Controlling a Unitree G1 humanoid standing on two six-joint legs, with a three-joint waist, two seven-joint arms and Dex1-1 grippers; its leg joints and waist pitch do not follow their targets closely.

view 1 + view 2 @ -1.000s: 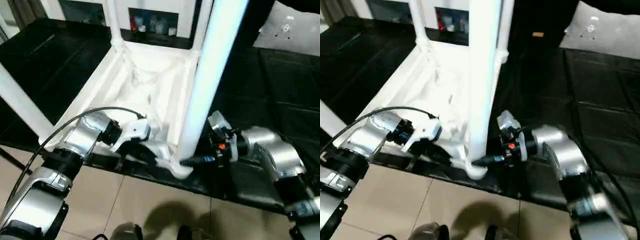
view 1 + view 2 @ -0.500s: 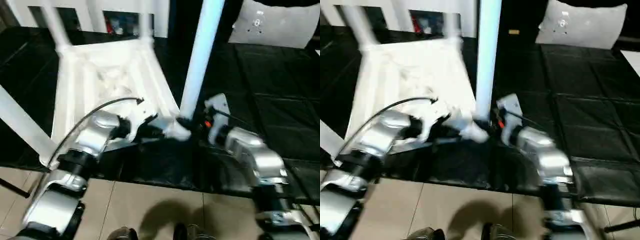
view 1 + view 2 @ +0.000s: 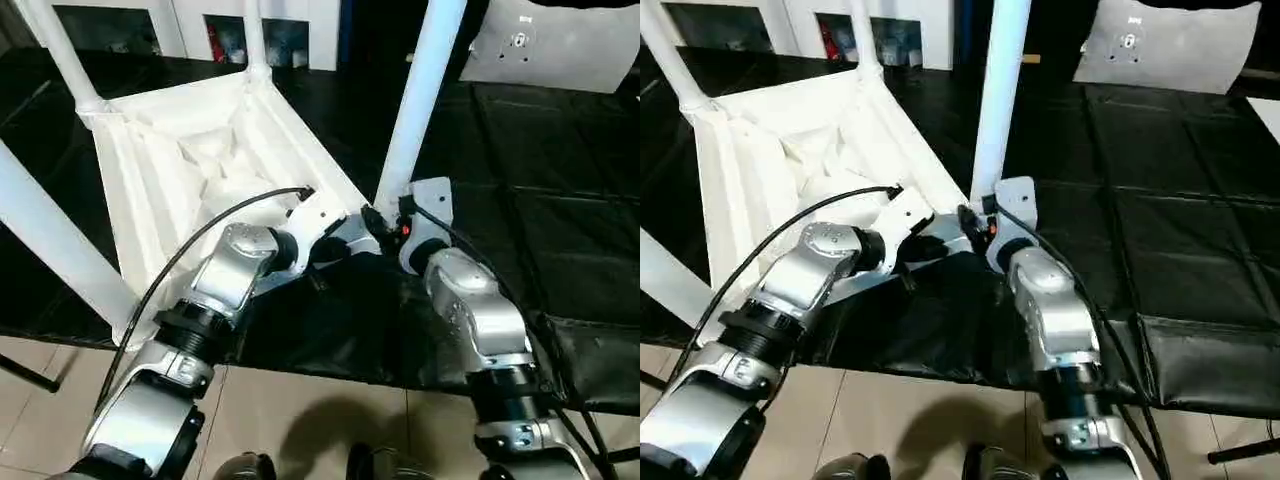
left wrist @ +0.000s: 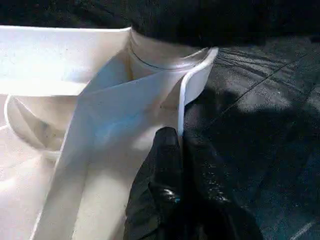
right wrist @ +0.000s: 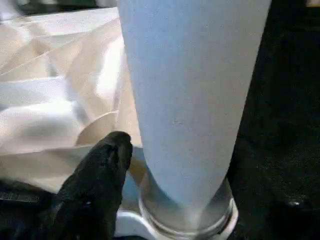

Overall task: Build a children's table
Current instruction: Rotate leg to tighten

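The children's table lies upside down on the black mat, ribbed underside up. Three white legs stand in its other corner sockets. A fourth leg rises from the near corner socket. My left gripper is shut on the thin rim of the table top right beside that socket. My right gripper sits at the base of the same leg, right up against it from the other side.
The black mat stretches away to the right and ends in a front edge above the tiled floor. A flat white board lies at the back right. A white cabinet with glass doors stands behind the table.
The view has swung. The table has turned on the mat, and its near corner now lies farther from the mat's front edge. Both grippers have stayed at that corner.
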